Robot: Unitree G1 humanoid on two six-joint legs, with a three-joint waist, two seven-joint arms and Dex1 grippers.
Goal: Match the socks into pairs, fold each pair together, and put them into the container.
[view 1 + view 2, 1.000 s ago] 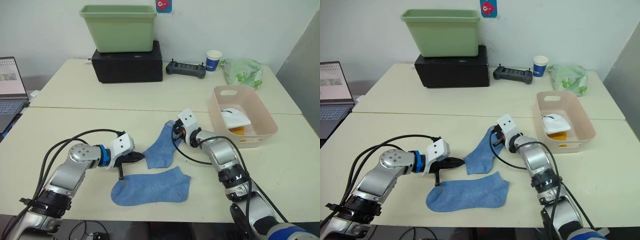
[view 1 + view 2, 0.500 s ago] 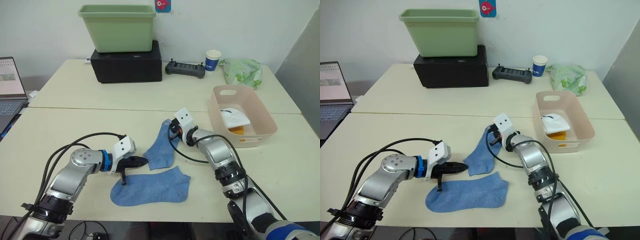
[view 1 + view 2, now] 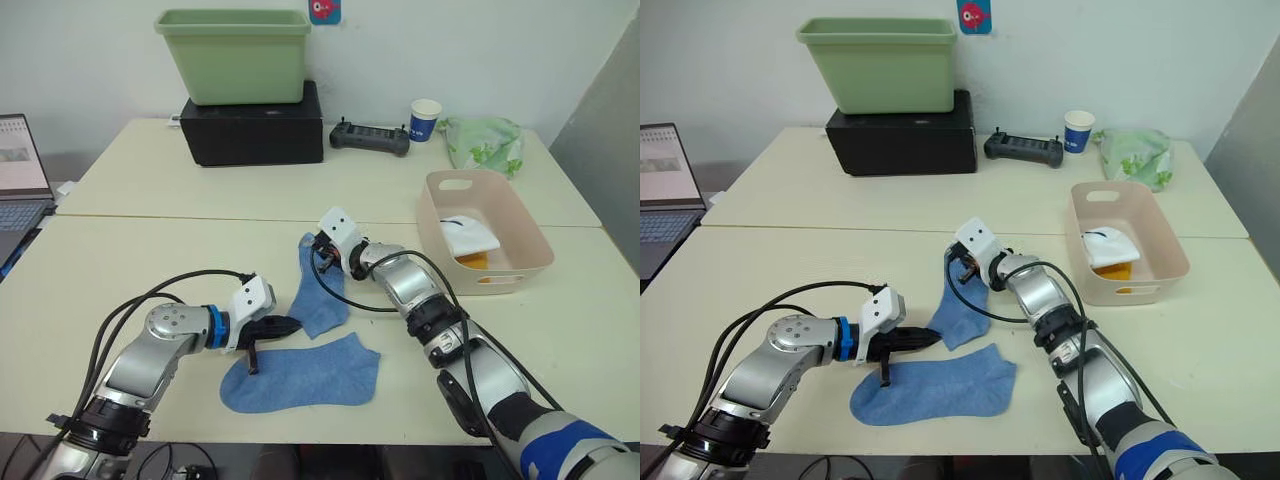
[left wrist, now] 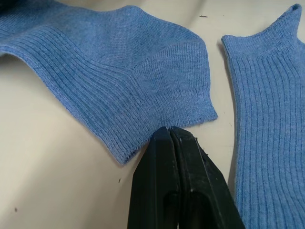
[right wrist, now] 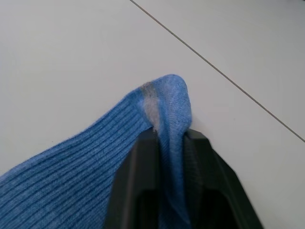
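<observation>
Two cream tables pushed together [image 3: 150,260], green tub on a black box at the far edge.

Blue pair is on the near table. One blue sock [image 3: 300,375] lies flat along the near edge, long axis left-right, toe to the left. The other blue sock [image 3: 320,290] lies just beyond it, running away from the near edge, slightly diagonal.

Right gripper [image 3: 318,250] is clamped on that second sock's far tip; fabric is pinched between the fingers [image 5: 138,191] and lifted off the table. Left gripper [image 3: 280,324] is closed empty at the same sock's near edge, pads [image 4: 164,143] together right at the hem.

So both grippers are at opposite ends of the upright sock, and the flat sock sits just beside the left gripper, toward the near edge. Next move likely swings the held sock round to lie along the flat one; the axes are roughly crossed now.

Pink container [image 3: 440,225] at the right edge already holds a white bundle and a yellow one.
</observation>
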